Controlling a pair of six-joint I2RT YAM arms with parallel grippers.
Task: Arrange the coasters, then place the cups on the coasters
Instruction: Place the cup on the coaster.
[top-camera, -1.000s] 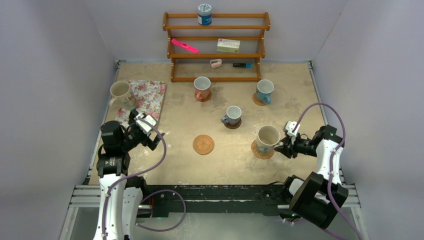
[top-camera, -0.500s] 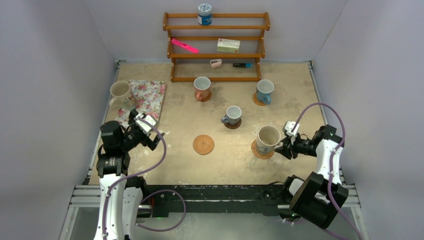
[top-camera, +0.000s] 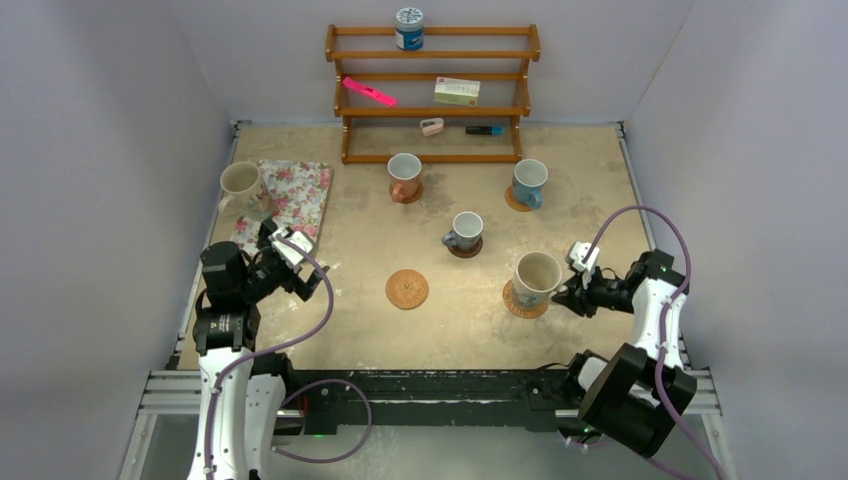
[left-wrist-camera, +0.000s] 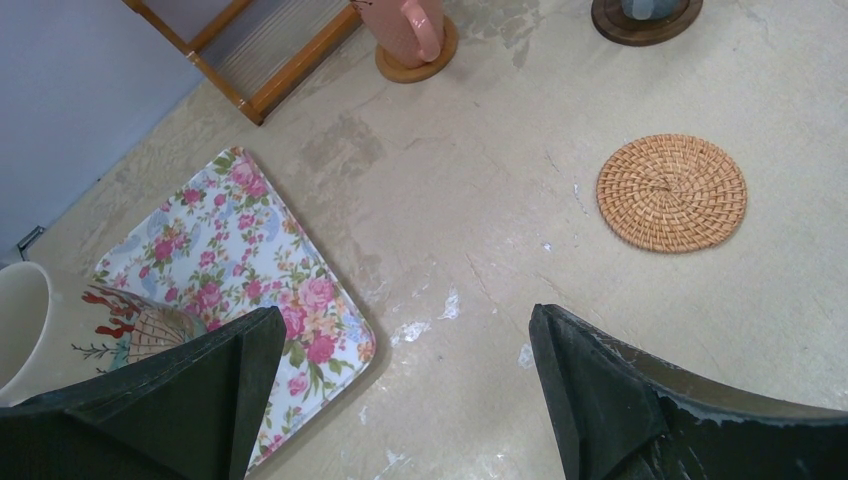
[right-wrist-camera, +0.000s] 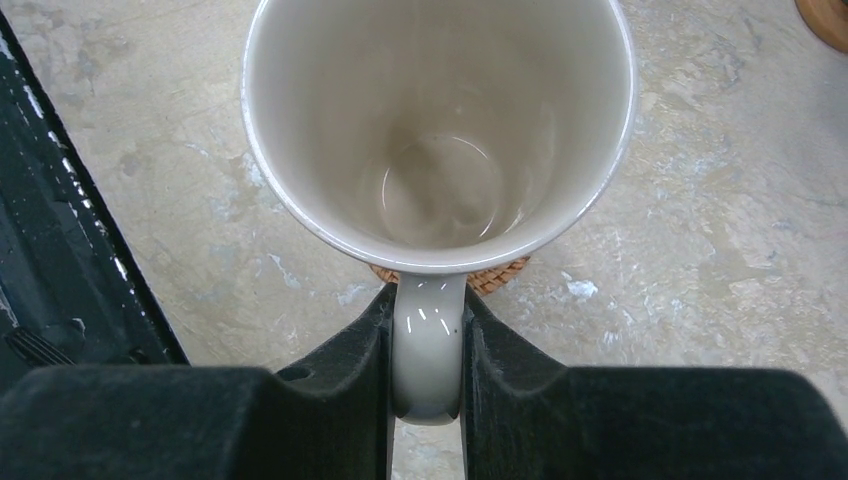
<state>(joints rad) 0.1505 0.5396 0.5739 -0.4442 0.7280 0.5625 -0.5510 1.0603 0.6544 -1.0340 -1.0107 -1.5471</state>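
A cream cup (top-camera: 537, 272) stands on a woven coaster (top-camera: 522, 302) at the front right. My right gripper (top-camera: 563, 292) is shut on this cup's handle (right-wrist-camera: 428, 340), with the black fingers (right-wrist-camera: 350, 360) pressing both sides. Only a sliver of the coaster (right-wrist-camera: 495, 278) shows under the cup (right-wrist-camera: 440, 130). A bare woven coaster (top-camera: 407, 289) (left-wrist-camera: 672, 192) lies at front centre. My left gripper (top-camera: 305, 262) (left-wrist-camera: 407, 330) hangs open and holds nothing, left of it. The pinkish cup (top-camera: 404, 172), blue cup (top-camera: 529, 180) and small grey-blue cup (top-camera: 466, 230) each sit on a coaster. Another cream cup (top-camera: 240, 183) stands at the far left.
A floral cloth mat (top-camera: 295, 200) (left-wrist-camera: 230, 240) lies beside the left cream cup. A wooden shelf (top-camera: 432, 95) stands at the back wall with a blue-and-white canister (top-camera: 409, 28) on top and small items on its boards.
The right gripper has shifted slightly at the cup's handle. The cup, the other cups and the left arm have not moved.
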